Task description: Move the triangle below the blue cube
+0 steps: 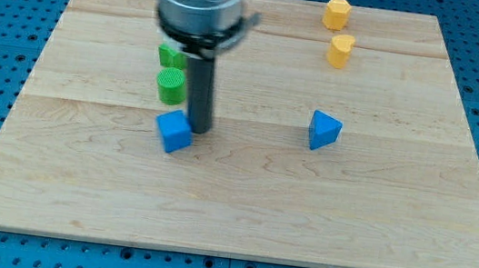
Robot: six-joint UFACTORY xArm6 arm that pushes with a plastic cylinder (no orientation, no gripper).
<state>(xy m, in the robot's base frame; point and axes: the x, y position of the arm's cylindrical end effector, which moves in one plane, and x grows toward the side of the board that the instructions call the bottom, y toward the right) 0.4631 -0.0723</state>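
Observation:
A blue cube [174, 131] lies left of the board's middle. A blue triangle [322, 130] lies to its right, past the middle and slightly higher in the view. My tip [198, 130] rests on the board at the cube's upper right corner, touching or nearly touching it. The rod rises from there to the arm's grey body at the view's top.
A green cylinder [170, 85] stands just above the blue cube, with another green block [169, 55] behind it, partly hidden by the arm. A yellow hexagonal block [336, 12] and a yellow heart-like block [340, 49] sit at the top right. The wooden board [238, 216] lies on a blue pegboard.

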